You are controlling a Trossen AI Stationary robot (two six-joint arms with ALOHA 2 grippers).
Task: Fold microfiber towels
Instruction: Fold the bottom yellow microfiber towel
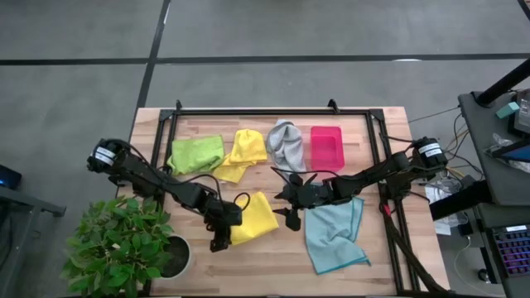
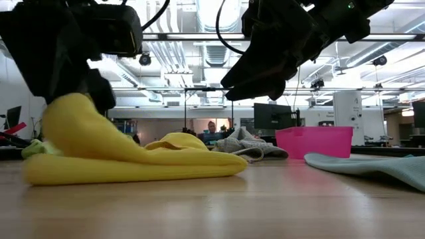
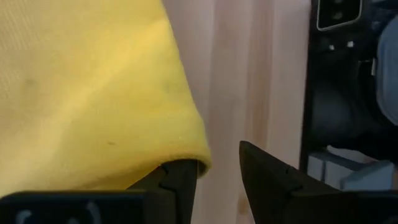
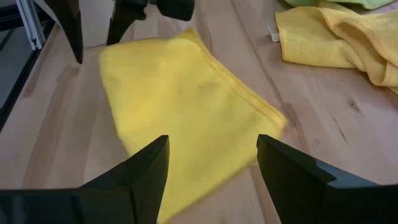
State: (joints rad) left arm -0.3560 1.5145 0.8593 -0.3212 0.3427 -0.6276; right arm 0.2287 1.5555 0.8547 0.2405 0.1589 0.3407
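Yellow towel [image 1: 255,218] lies folded; left gripper [image 1: 220,242] parted at its edge, right gripper [image 1: 287,217] spread above. A snagged finger could undo the fold.

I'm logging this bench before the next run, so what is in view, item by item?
yellow towel: 1, yellow, folded, front centre of table, at the left claw
second yellow towel: 1, yellow, crumpled, back centre
green towel: 1, lime green, back left
grey towel: 1, grey, beside tray
blue towel: 1, light blue, front right
tray: 1, pink, back right
plant: 1, green, front-left corner
left claw: open, at yellow towel's edge
right claw: open, above table centre
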